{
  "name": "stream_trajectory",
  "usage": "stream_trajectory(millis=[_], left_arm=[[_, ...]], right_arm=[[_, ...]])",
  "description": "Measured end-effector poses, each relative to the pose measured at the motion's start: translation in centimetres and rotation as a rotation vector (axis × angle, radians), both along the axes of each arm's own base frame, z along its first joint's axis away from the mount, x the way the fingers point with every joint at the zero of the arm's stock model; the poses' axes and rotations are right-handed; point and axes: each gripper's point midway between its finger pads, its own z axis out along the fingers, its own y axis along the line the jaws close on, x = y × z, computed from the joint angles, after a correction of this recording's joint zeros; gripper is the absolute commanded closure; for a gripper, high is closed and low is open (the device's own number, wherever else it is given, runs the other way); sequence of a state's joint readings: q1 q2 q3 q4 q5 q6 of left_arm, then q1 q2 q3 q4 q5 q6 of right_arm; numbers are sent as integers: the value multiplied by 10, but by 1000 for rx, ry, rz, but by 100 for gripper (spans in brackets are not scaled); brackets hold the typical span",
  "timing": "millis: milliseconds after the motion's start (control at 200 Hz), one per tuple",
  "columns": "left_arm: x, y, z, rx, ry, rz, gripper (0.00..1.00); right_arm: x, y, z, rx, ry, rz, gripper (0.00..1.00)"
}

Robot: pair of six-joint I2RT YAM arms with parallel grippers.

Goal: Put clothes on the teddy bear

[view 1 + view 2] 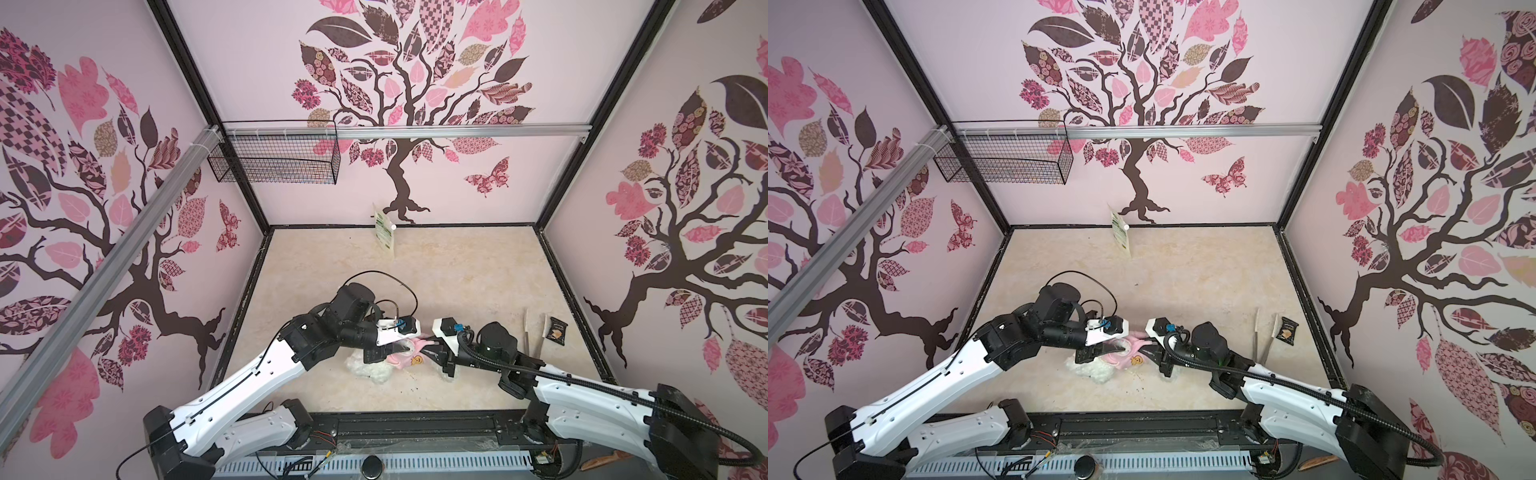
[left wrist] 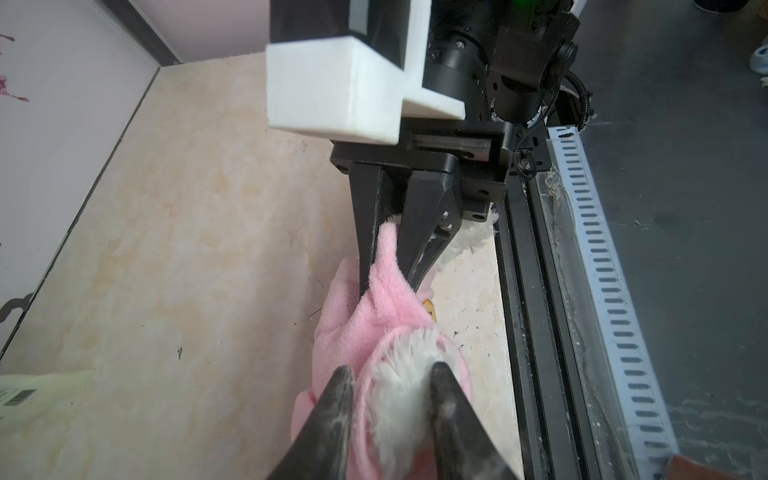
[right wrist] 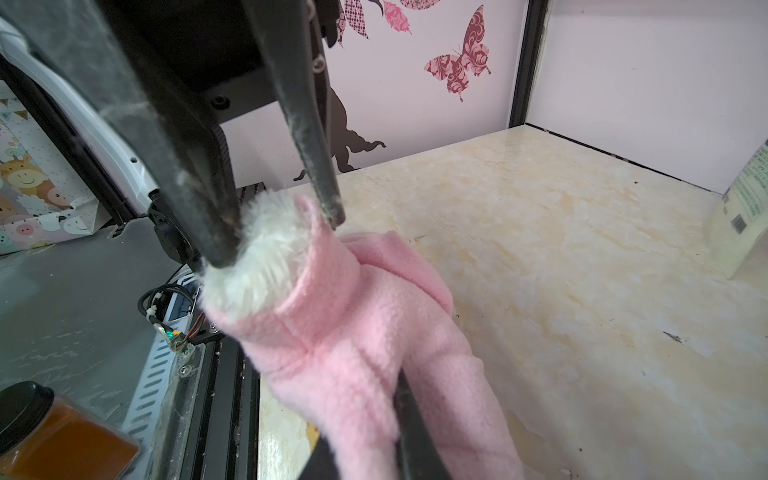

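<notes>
A staged robot test booth rather than a home: black-framed walls papered with a pink tree mural (image 1: 399, 104) box in a marble-look tabletop (image 1: 457, 282), a wire basket (image 1: 274, 160) hangs from an aluminium rail (image 1: 457, 132) left of the tree trunk, and two arm bases bolt to a slotted rail (image 2: 602, 266) at the tabletop's front edge.

Most of the teddy bear (image 1: 372, 368) is hidden in both top views beneath the two arms and a pink top (image 1: 405, 353); its face cannot be seen in any view. The left gripper's (image 2: 392, 409) finger bases run off the left wrist picture's edge. In the right wrist view, the right gripper (image 3: 286, 232) is blurred at close range. A small dark packet (image 1: 557, 330) near the table's (image 1: 457, 270) right edge carries print too small to read.
</notes>
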State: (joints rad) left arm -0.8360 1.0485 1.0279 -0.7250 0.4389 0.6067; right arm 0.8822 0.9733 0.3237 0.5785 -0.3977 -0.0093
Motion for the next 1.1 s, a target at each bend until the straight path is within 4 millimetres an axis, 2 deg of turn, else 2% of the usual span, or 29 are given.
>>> stream_trajectory(millis=[125, 445, 595, 670, 830, 890, 975, 1100], left_arm=[[-4, 0, -3, 11, 8, -25, 64], [-13, -4, -6, 42, -54, -85, 64], [-9, -5, -15, 86, -78, -84, 64], [-7, -5, -22, 115, -79, -79, 69], [-1, -3, -28, 147, -80, -46, 92], [1, -3, -24, 130, -73, -16, 100], [2, -5, -10, 57, -59, 31, 100], [4, 0, 23, -199, 19, 149, 100]], right_arm=[[0, 0, 0, 0, 0, 0, 86], [0, 0, 0, 2, 3, -1, 86], [0, -1, -2, -1, 8, -5, 86], [1, -1, -4, -4, 14, -9, 86], [0, -3, -11, -12, 31, -17, 86], [1, -4, -12, -13, 34, -24, 86], [4, -5, -10, -2, 27, -43, 87], [7, -8, 7, 59, -16, -70, 87]])
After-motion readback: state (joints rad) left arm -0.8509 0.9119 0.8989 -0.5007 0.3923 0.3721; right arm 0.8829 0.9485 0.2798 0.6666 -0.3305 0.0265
